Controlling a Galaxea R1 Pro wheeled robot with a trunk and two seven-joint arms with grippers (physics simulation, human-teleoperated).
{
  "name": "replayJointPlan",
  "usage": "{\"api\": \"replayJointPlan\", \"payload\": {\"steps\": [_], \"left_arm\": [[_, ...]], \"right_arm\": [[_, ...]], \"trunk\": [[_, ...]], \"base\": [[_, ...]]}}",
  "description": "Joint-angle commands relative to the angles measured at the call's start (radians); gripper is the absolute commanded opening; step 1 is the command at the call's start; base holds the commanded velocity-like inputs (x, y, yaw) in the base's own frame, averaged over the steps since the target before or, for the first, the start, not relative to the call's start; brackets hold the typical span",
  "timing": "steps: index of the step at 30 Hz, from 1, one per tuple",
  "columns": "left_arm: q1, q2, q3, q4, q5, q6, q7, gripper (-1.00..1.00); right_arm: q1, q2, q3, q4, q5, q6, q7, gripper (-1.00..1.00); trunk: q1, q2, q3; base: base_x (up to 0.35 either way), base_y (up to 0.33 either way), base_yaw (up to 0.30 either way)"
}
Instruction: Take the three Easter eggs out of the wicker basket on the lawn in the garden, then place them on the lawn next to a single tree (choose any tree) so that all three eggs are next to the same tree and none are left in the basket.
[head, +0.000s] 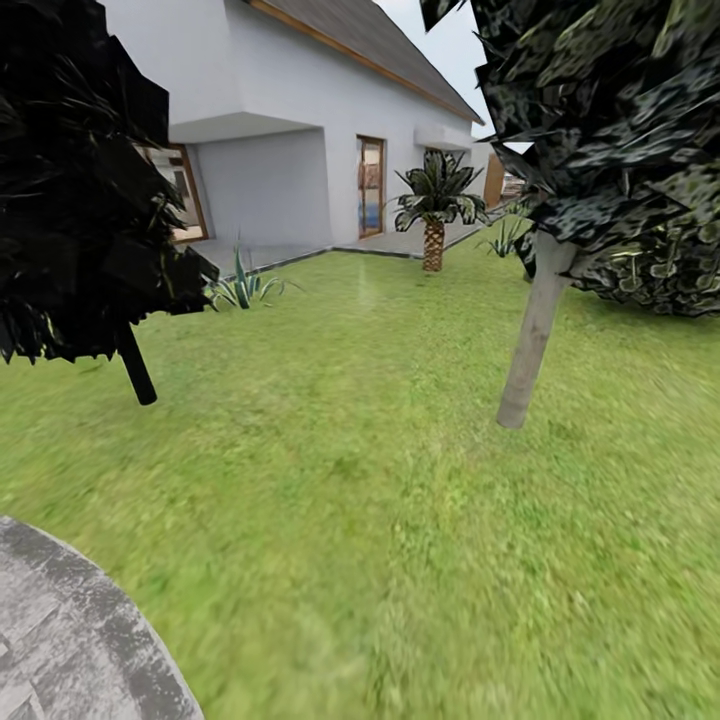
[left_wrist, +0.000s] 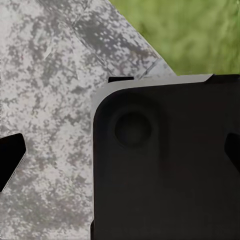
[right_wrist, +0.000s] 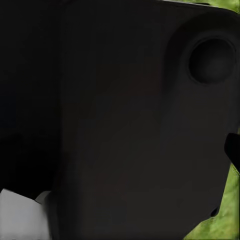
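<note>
Still searching, by the look of it: lawn (head: 380, 480), one pale-trunked tree (head: 532, 335), white house (head: 290, 110) ahead (patio (head: 70, 630) at the near edge). Worth turning slowly, scanning the grass for a brown twig basket. Cannot tell either pincer's opening.

Head view: from standing height, facing forward and slightly down across the lawn (head: 380, 520) toward the white house (head: 300, 110) at upper centre, paving (head: 70, 640) at lower left. Left wrist view: pressed close against a black robot panel (left_wrist: 165, 165), aimed down at the same grey paving and grass. Right wrist view: closer still to a black panel (right_wrist: 120, 120), grass at lower right.
</note>
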Motion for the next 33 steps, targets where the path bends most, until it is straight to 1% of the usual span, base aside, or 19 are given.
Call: {"api": "replayJointPlan", "payload": {"steps": [1, 14, 33], "left_arm": [[0.0, 0.0, -0.001, 0.0, -0.001, -0.003, 0.001, 1.0], [0.0, 0.0, -0.001, 0.0, 0.0, -0.003, 0.001, 1.0], [0.0, 0.001, -0.001, 0.0, 0.001, -0.004, 0.002, 1.0]], "right_arm": [[0.0, -0.001, 0.006, -0.001, 0.0, -0.002, 0.0, 1.0], [0.0, 0.0, 0.01, 0.0, 0.0, -0.004, 0.001, 1.0], [0.0, 0.002, 0.01, 0.0, 0.0, -0.004, 0.001, 1.0]], "trunk": [[0.001, 0.0, -0.001], [0.001, 0.0, 0.001], [0.001, 0.0, 0.029]], "base": [[0.336, 0.0, 0.001], [0.336, 0.0, 0.004], [0.336, 0.0, 0.085]]}}
